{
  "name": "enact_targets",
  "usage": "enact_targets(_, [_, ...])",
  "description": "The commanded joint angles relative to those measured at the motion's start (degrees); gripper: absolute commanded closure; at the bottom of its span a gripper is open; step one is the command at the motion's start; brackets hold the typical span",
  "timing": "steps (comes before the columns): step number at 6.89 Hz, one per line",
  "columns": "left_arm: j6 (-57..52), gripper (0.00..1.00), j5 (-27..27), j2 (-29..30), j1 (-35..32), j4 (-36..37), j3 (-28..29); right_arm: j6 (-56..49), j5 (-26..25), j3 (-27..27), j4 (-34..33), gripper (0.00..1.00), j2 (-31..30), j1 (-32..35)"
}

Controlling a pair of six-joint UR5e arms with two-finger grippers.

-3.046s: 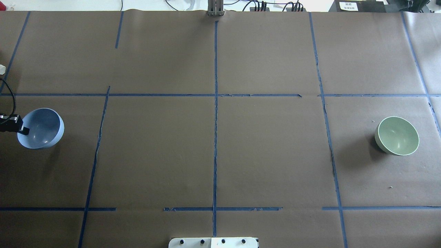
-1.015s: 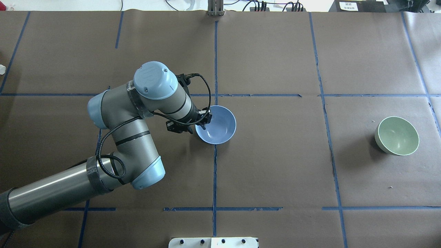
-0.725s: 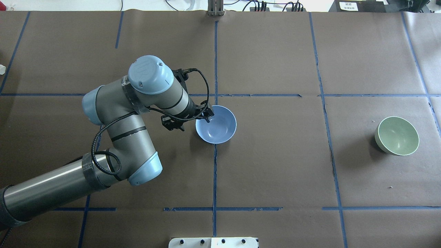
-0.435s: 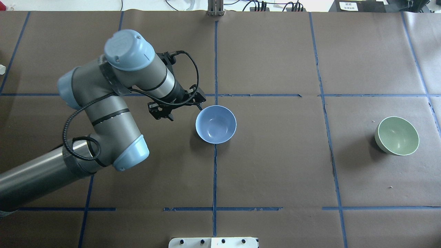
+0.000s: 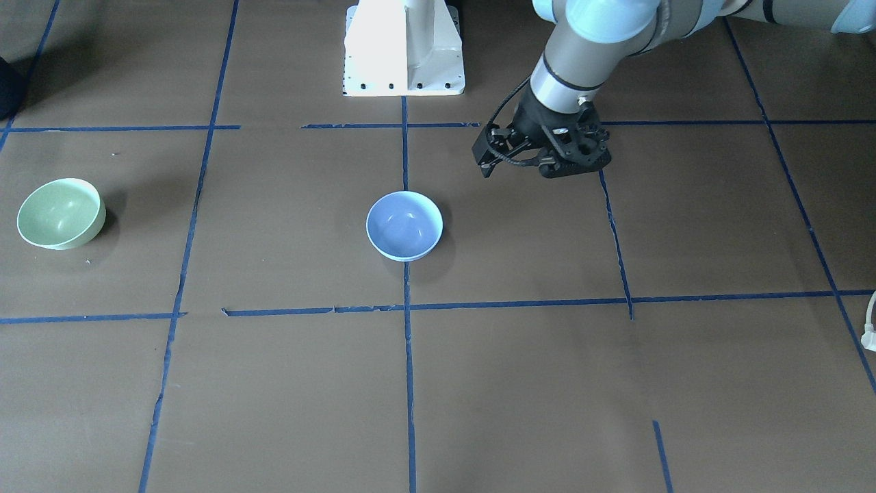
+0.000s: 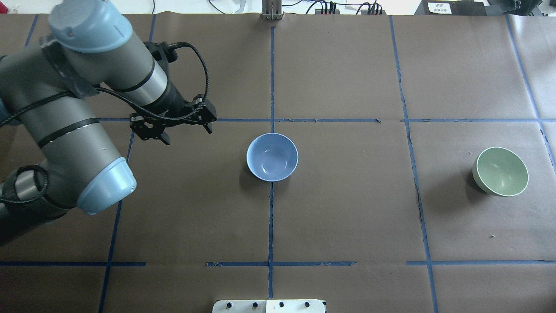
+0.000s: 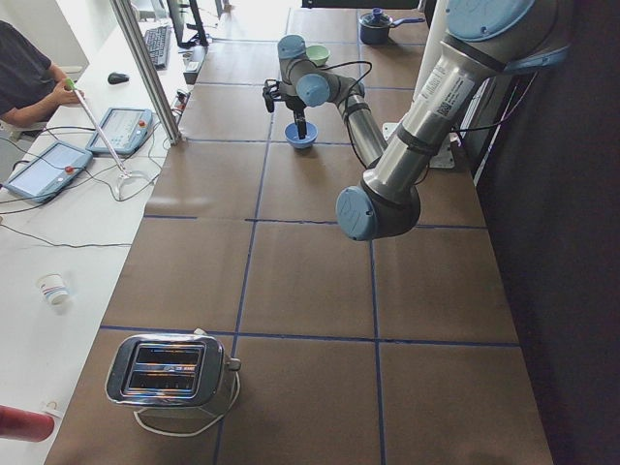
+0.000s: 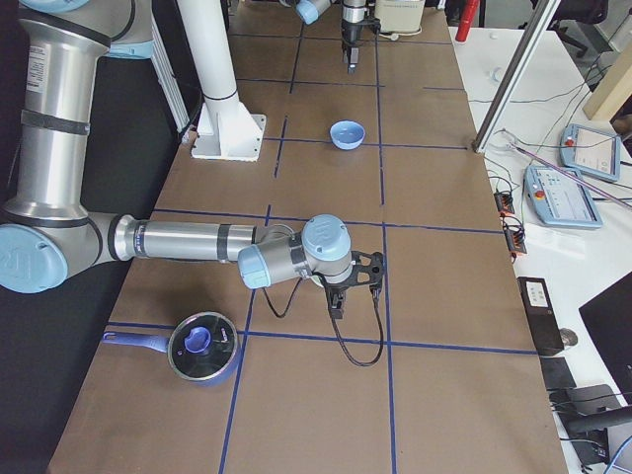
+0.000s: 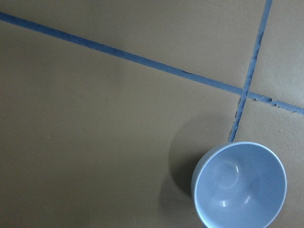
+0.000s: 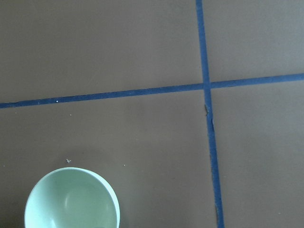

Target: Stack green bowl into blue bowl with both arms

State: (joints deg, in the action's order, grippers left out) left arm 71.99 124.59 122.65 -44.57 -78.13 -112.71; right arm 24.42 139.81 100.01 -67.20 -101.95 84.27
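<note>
A brown paper-covered tabletop (image 6: pixel 347 208) fills the overhead view, divided into large squares by blue tape lines (image 6: pixel 271 217). The blue bowl (image 6: pixel 272 157) stands upright at the centre of that frame, empty. It sits on the vertical tape line, just below its crossing with a horizontal one. The green bowl (image 6: pixel 500 171) rests at the right side of the frame, well apart from the blue one, and is also empty.

The left arm (image 6: pixel 87 100) comes in from the left edge of the overhead view and bends toward the middle. The left jaws hang over the tabletop to the upper left of the blue bowl, apart from it. They are spread wide and hold nothing. In the left wrist view the blue bowl lies in the lower right corner.

The right arm (image 8: pixel 197 240) shows clearly only in the side view from the robot's right, stretched low across the frame's middle. The right jaws are wide open. The right wrist view has the green bowl in its lower left corner, cut by the frame's bottom edge.

A pot (image 8: pixel 202 346) with a blue-knobbed lid sits at the lower left of that side view. A toaster (image 7: pixel 174 368) stands at the lower left of the other side view. The white pedestal (image 5: pixel 404 48) is at the top centre of the front-facing view.
</note>
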Motion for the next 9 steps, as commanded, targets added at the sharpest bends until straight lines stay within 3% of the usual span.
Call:
enact_targets(1, [-7.96,0.00,0.13,-5.91,-3.40,7.78,-9.33,12.19,-0.85,-1.47,10.57,0.00,-1.84,-7.42])
enact_targets(4, [-20.03,0.00,0.04,-10.03,-8.76,18.88,-16.47,19.07,-7.43,-7.07,20.04,0.00,-1.85,-17.79])
enact_targets(5, [-22.40,0.00,-0.22,-13.28,-9.21,18.90,-18.23,21.61,-7.53,-10.06,24.26,0.00,-1.15,-19.74])
enact_targets(7, [-23.30,0.00,-0.39,-14.19,-9.74,18.90,-18.25,24.97,-7.97,-10.44,25.01,0.01,-0.35,-22.83])
enact_targets(8, [-23.30,0.00,-0.40,-14.19,-9.83,19.07,-18.34,26.46,-7.97,-10.97,25.09,0.28,-0.35,-22.83])
enact_targets(9, [-23.30,0.00,-0.40,-14.28,-10.18,19.07,-18.25,27.00,-7.89,-10.89,25.10,0.85,-0.26,-22.83])
